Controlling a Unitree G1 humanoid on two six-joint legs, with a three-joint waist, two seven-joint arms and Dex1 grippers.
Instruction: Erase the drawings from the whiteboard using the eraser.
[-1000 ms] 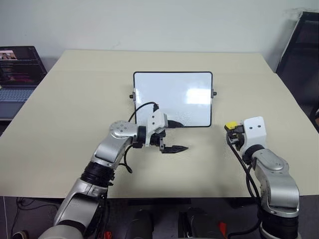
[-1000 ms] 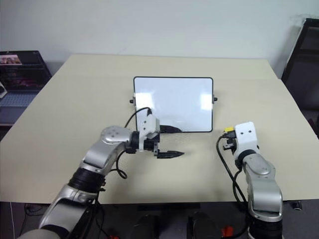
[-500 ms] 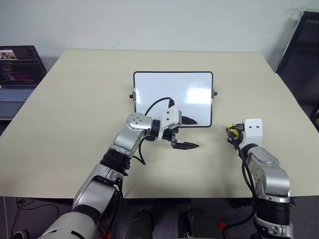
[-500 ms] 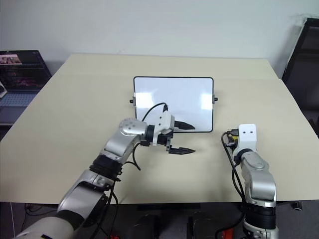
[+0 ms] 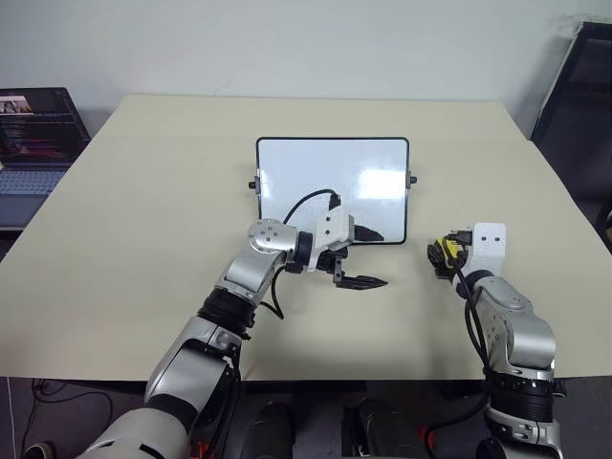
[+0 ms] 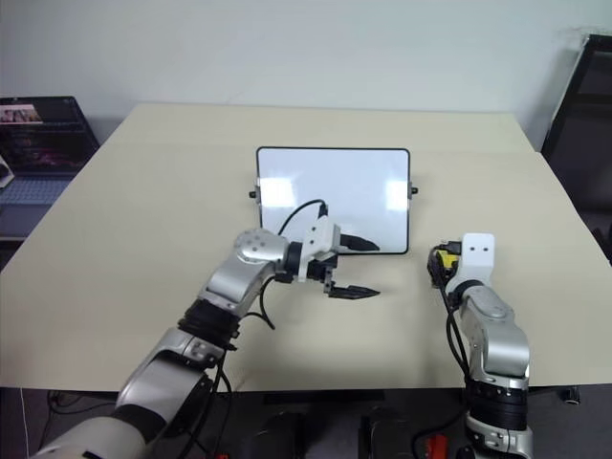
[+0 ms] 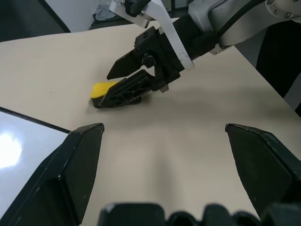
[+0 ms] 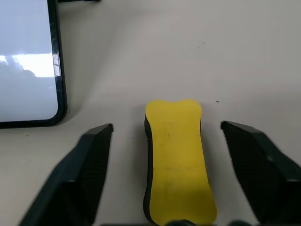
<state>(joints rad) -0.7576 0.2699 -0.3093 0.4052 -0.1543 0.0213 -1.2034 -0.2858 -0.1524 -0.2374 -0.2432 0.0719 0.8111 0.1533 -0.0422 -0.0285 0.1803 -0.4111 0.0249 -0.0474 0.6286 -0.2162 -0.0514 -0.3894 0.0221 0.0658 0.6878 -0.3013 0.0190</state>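
Eraser point(image 8: 176, 157) flat on the table point(image 5: 143, 239), yellow side up, just off the whiteboard's point(image 5: 330, 186) right edge. My right gripper point(image 8: 175, 141) straddles it, fingers spread wide, neither touching it, so released. My left gripper point(image 5: 365, 258) is open too, holding nothing, one finger over the whiteboard's near edge. Whiteboard looks clean from the head views.
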